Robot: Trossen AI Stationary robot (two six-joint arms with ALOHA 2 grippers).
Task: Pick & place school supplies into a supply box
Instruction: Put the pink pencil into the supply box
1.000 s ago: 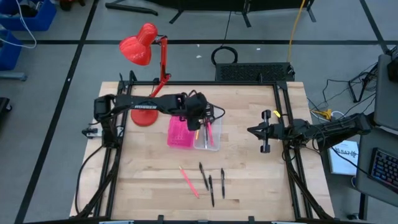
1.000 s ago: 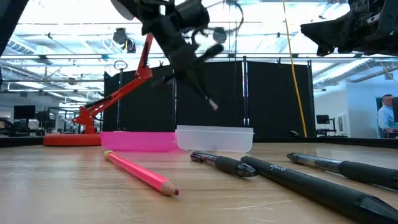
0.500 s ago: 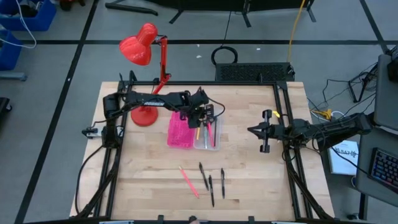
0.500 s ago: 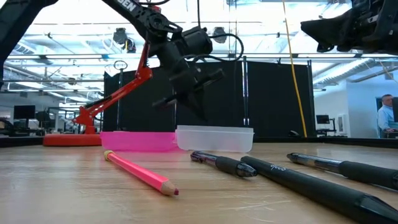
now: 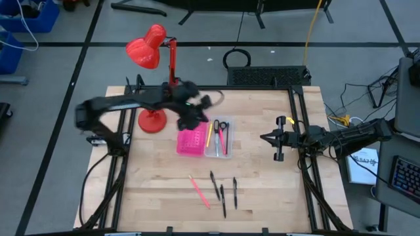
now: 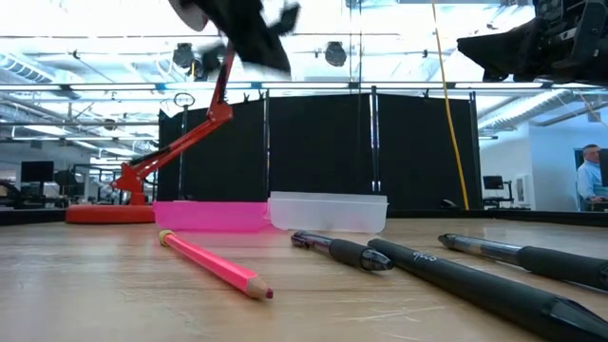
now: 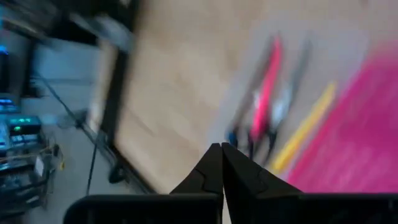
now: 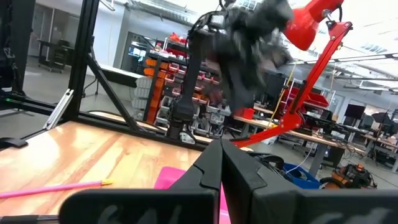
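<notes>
Both arms black, slim, tubular segments with chunky joints. Left arm point(image 5: 131, 105) motion-blurred, loose black cable looping near wrist. Right arm point(image 5: 341, 136) matte black, yellow mark near wrist. Fingers point(image 7: 214, 171) dark, wedge-shaped, tapering to points.

The wooden table point(image 5: 262, 177) carries loose pens point(image 5: 223, 192), two trays and a lamp base.

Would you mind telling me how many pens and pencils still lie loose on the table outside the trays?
4: a pink pencil at left, then three black pens beside it, all in front of the trays.
</notes>
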